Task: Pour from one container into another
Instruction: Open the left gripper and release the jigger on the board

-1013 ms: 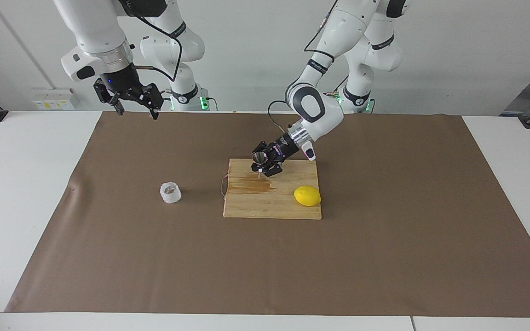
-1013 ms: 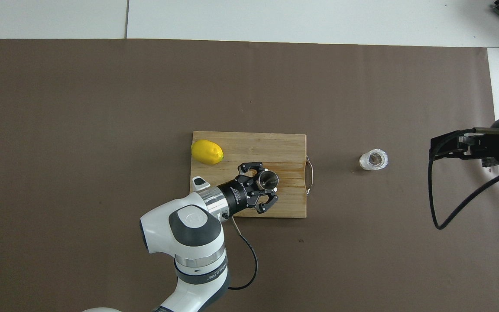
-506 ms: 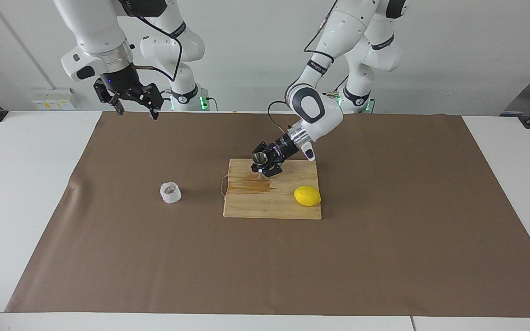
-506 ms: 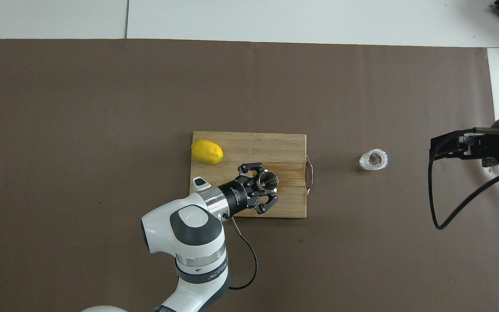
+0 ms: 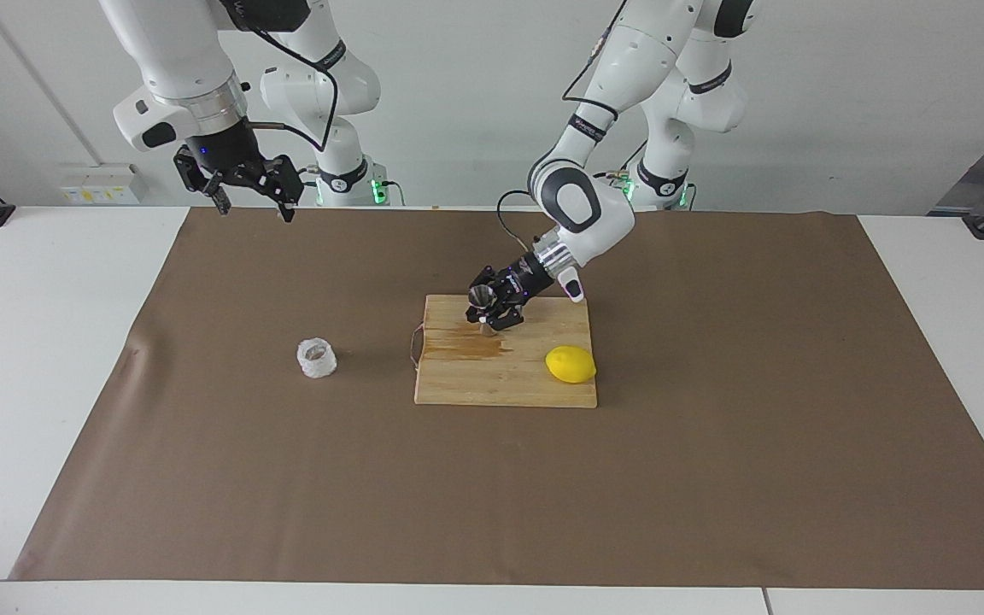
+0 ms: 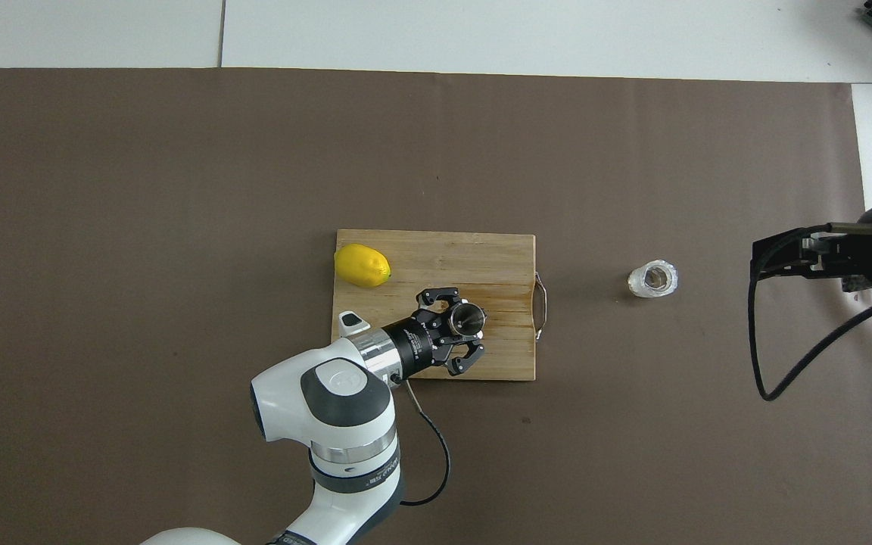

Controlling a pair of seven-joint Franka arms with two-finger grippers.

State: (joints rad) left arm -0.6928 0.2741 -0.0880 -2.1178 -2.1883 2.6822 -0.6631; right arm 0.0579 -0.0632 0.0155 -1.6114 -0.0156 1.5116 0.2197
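The small steel jigger (image 5: 481,297) (image 6: 468,318) stands upright, mouth up, with my left gripper (image 5: 484,311) (image 6: 472,327) shut on its waist. It is low over the wooden cutting board (image 5: 500,386) (image 6: 436,253), near the board's edge closest to the robots; I cannot tell whether its base touches the wood. The squat white crinkly cup (image 5: 316,358) (image 6: 652,279) sits on the brown mat toward the right arm's end, apart from the board. My right gripper (image 5: 248,203) (image 6: 763,259) waits open, raised over the mat's edge at that end.
A yellow lemon (image 5: 570,365) (image 6: 362,266) lies on the board's corner toward the left arm's end. A dark wet stain (image 5: 468,344) marks the wood below the jigger. The board's metal handle (image 6: 541,306) points toward the cup.
The left arm and the jigger in its grip have hardly moved. The right arm and the cup have not moved.
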